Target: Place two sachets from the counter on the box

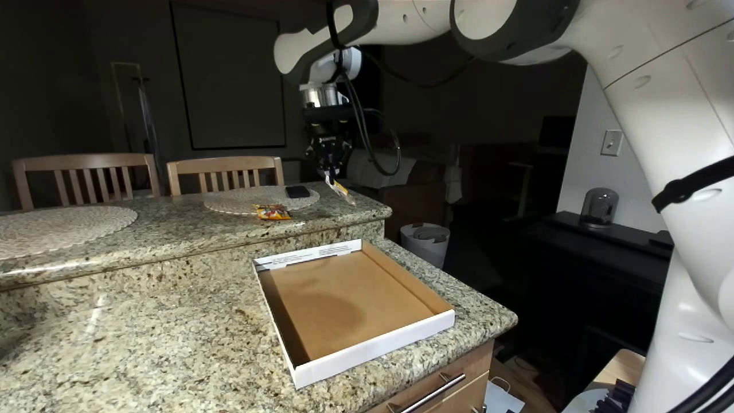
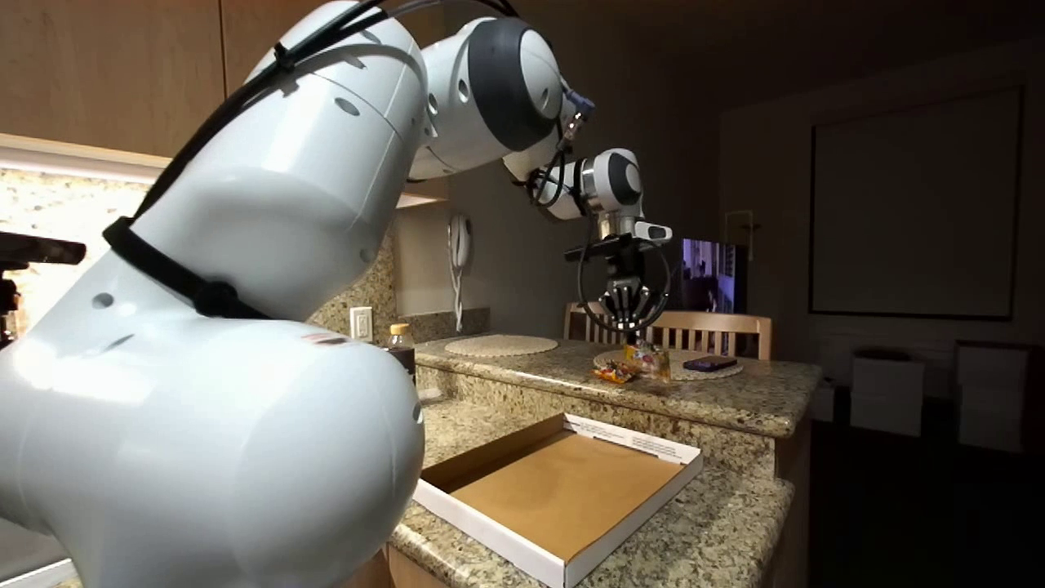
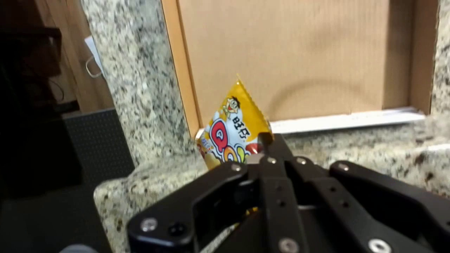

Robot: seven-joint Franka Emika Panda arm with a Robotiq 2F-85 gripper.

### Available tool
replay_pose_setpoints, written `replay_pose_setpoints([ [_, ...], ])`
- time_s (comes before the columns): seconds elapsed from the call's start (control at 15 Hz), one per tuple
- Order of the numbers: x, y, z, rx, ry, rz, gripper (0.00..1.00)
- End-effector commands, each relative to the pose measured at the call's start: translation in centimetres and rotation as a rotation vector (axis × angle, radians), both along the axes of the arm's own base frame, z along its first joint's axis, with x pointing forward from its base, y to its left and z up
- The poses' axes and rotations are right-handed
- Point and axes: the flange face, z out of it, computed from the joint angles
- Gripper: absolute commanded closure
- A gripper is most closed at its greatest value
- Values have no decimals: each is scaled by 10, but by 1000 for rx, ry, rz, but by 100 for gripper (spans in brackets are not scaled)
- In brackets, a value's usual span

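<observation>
My arm (image 2: 318, 212) is in a reaching pose. In both exterior views it stands tall, crooked at the elbow and outstretched above the bench (image 1: 143, 344), the wrist bent so that my gripper (image 3: 269, 140) points downward over the raised level. I confirm the gripper is clenched on a sachet (image 3: 228, 130), pinched near one edge; the sachet juts out tilted, its printed face showing in the wrist view. The loose sachet (image 1: 273, 212) lies on the raised level, at the rim of a round mat (image 1: 232, 202). On that mat rests a dark flat object (image 1: 297, 192). The box (image 1: 367, 287) sits open side up on the lower level, well apart from my gripper.
</observation>
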Motion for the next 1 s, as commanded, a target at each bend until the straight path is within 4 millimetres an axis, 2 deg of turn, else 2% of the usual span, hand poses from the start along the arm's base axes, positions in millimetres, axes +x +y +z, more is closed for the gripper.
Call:
replay_pose_setpoints([
  [0.0, -59, 17, -30, 52, 191, 49, 100],
  [0.2, -106, 39, -68, 45, 371, 87, 100],
  [0.33, -126, 51, -87, 31, 500, 108, 100],
  [0.4, -135, 55, -94, 17, 561, 112, 74],
  [0.47, -140, 60, -97, 6, 586, 118, 72],
  [0.67, -139, 73, -91, 2, 540, 145, 54],
  [0.93, -120, 83, -59, 15, 416, 167, 28],
])
